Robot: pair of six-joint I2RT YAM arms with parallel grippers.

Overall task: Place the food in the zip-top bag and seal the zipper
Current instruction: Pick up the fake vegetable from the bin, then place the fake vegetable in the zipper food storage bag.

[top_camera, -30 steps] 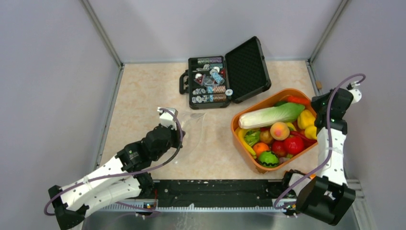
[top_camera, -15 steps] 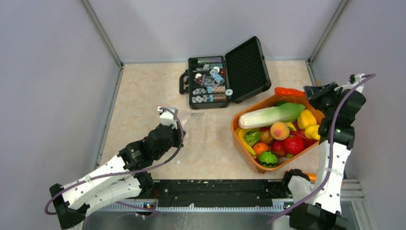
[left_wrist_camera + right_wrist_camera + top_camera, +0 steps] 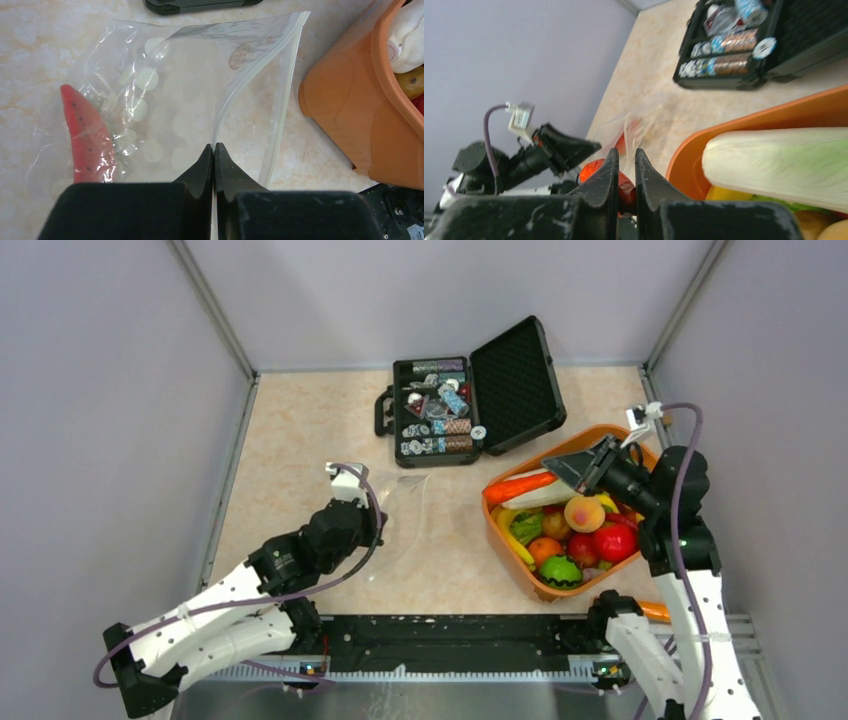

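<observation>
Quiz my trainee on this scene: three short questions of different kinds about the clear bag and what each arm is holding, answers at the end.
1. True or false: the left pincer is shut on the edge of the clear dotted plastic zip-top bag.
2. Which toy lies inside the bag? A) peach B) red watermelon slice C) yellow pepper
3. Name the long orange toy vegetable that the right pincer grips.
Key: 1 true; 2 B; 3 carrot.
</observation>
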